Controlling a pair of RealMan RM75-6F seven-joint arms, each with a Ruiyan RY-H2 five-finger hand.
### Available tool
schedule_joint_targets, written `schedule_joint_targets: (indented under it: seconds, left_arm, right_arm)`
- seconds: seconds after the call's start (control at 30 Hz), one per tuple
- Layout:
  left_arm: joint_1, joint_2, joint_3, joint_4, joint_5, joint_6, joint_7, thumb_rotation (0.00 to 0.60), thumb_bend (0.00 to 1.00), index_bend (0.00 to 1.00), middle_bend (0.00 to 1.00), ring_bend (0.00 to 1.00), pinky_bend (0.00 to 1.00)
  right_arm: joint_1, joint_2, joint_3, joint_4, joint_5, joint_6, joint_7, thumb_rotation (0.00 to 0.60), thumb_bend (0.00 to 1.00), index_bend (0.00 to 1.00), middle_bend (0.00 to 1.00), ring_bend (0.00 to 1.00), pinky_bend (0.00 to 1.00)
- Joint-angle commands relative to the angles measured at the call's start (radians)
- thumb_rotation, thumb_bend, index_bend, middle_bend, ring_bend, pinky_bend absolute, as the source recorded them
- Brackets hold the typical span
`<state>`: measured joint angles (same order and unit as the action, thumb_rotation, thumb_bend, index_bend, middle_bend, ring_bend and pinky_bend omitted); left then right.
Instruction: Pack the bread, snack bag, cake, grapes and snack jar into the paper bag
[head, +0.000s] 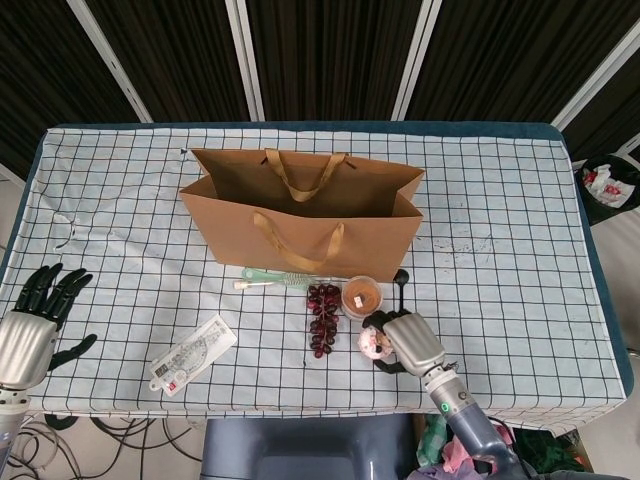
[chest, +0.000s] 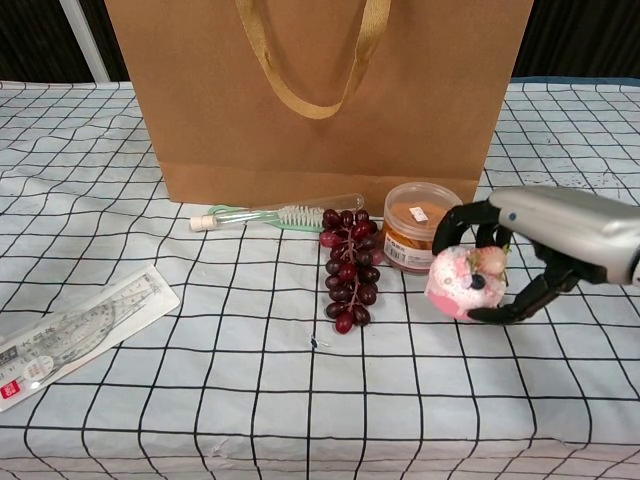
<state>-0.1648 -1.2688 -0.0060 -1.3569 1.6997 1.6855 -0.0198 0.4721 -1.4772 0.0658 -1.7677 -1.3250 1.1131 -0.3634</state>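
- The right hand (chest: 520, 262) is grasping the cake (chest: 455, 283), its dark fingers (chest: 458, 222) curling over the top and the thumb hooking under the near side; in the chest view the pink cake is tilting, its decorated top turned toward the hand, and it looks slightly raised off the checked tablecloth (chest: 300, 400).
- From the head view the same right hand (head: 405, 342) is sitting at the near edge of the table, with the cake (head: 374, 342) showing just at its left.
- The snack jar (chest: 417, 228) is standing upright just behind the cake, close beside the hand's fingers (whether they touch it I cannot tell), with its lid on.
- The grapes (chest: 349, 268) are lying on the cloth to the jar's left, the top of the bunch next to the jar.
- A toothbrush in a clear tube (chest: 275, 215) is lying along the foot of the paper bag (chest: 320, 100), its end reaching the grapes.
- The paper bag is standing upright and open-topped in the middle of the table, handles (head: 305, 172) drooping; nothing can be made out inside it from the head view.
- A flat packaged ruler set (chest: 75, 335) is lying well to the left, near the front edge.
- The left hand (head: 35, 320) is resting released at the far left edge, fingers spread and holding nothing.
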Motion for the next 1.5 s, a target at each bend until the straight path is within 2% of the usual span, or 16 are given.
schedule_joint_targets:
  seconds: [0.03,0.13,0.23,0.33,0.47,0.63,0.83,1.0,1.17,1.5]
  left_arm:
    - [0.002,0.000,-0.002,-0.001,-0.003,0.000,-0.001,0.600,0.05,0.12,0.13,0.01,0.08]
    - [0.004,0.001,-0.005,-0.005,-0.005,0.001,-0.005,0.600,0.05,0.12,0.13,0.01,0.08]
    - [0.005,-0.001,-0.005,-0.006,-0.001,0.001,-0.002,0.600,0.05,0.12,0.13,0.01,0.08]
    - [0.007,-0.002,-0.002,-0.010,0.007,0.002,0.004,0.600,0.05,0.12,0.13,0.01,0.08]
    - [0.007,-0.003,0.001,-0.016,0.014,-0.002,0.012,0.600,0.05,0.12,0.13,0.01,0.08]
    - [0.009,-0.006,-0.003,-0.018,0.009,-0.007,0.020,0.600,0.05,0.12,0.13,0.01,0.08]
    - [0.009,-0.007,-0.007,-0.019,0.004,-0.012,0.023,0.600,0.05,0.12,0.13,0.01,0.08]
    - [0.013,-0.002,-0.009,-0.020,-0.003,-0.015,0.022,0.600,0.05,0.12,0.13,0.01,0.08]
    - [0.015,0.005,-0.017,-0.024,-0.012,-0.013,0.012,0.600,0.05,0.12,0.13,0.01,0.08]
    - [0.009,-0.003,-0.021,-0.015,-0.022,-0.035,0.015,0.600,0.05,0.12,0.13,0.01,0.08]
  right_arm:
    - [-0.051,0.082,0.027,-0.081,-0.072,0.115,0.090,0.600,0.30,0.39,0.40,0.48,0.39]
    - [-0.105,0.146,0.046,-0.129,-0.134,0.239,0.155,0.600,0.30,0.39,0.40,0.48,0.39]
    - [-0.160,0.206,0.088,-0.153,-0.178,0.377,0.205,0.600,0.30,0.39,0.40,0.48,0.39]
    - [-0.181,0.248,0.143,-0.163,-0.178,0.448,0.267,0.600,0.30,0.40,0.40,0.48,0.39]
    - [-0.161,0.295,0.229,-0.150,-0.184,0.475,0.377,0.600,0.30,0.41,0.40,0.48,0.39]
    - [-0.080,0.352,0.347,-0.122,-0.154,0.423,0.420,0.600,0.30,0.41,0.40,0.48,0.39]
    - [0.027,0.364,0.417,-0.106,-0.066,0.297,0.414,0.600,0.30,0.41,0.40,0.48,0.39]
    - [0.126,0.329,0.443,-0.051,0.026,0.180,0.396,0.600,0.30,0.41,0.40,0.48,0.39]
    - [0.212,0.280,0.460,-0.010,0.077,0.119,0.351,0.600,0.30,0.41,0.40,0.49,0.39]
    - [0.357,0.195,0.444,0.079,0.181,-0.009,0.211,0.600,0.29,0.41,0.40,0.49,0.39]
